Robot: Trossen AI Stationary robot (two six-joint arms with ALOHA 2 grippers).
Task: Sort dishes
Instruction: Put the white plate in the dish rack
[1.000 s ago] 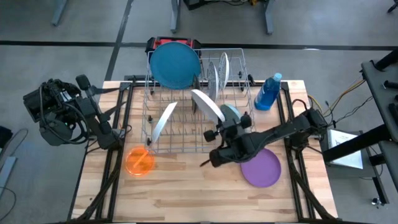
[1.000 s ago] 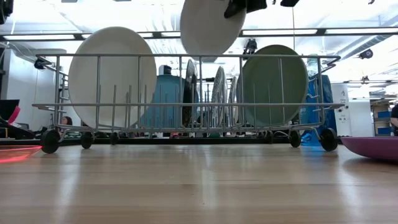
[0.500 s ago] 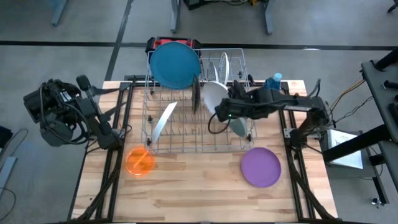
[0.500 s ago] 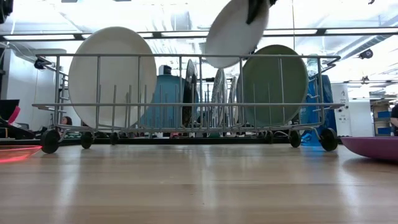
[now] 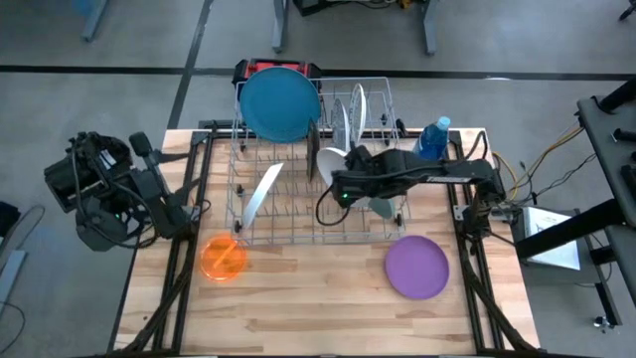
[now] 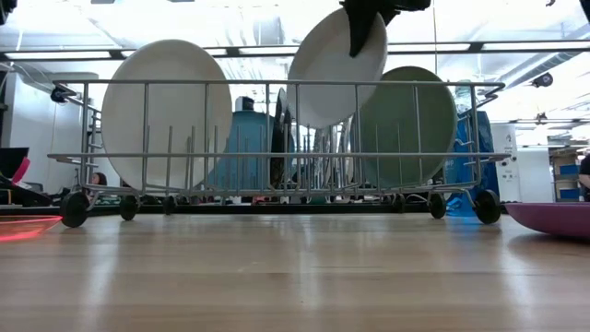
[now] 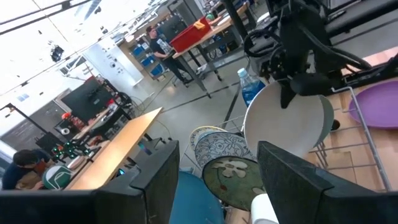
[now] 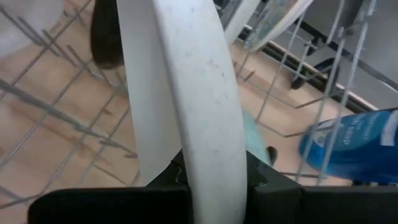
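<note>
Right pincer (image 5: 350, 169) clamps white plate (image 6: 336, 66) above rack (image 5: 298, 224); risk: rim strikes wires, plate slips.

From above I see my right gripper (image 5: 343, 171) holding a white plate (image 5: 331, 165) over the wire rack (image 5: 318, 214). The purple plate (image 5: 416, 268) and orange plate (image 5: 223, 257) lie on the table (image 5: 308, 308).

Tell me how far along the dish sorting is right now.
Done: several plates stand in the wire rack, including the large blue plate, a white plate and a teal-green plate. In hand: the right gripper is shut on another white plate, held over the rack. Left: the purple plate and orange plate lie on the table. The left gripper waits open at the table's left edge.
</note>
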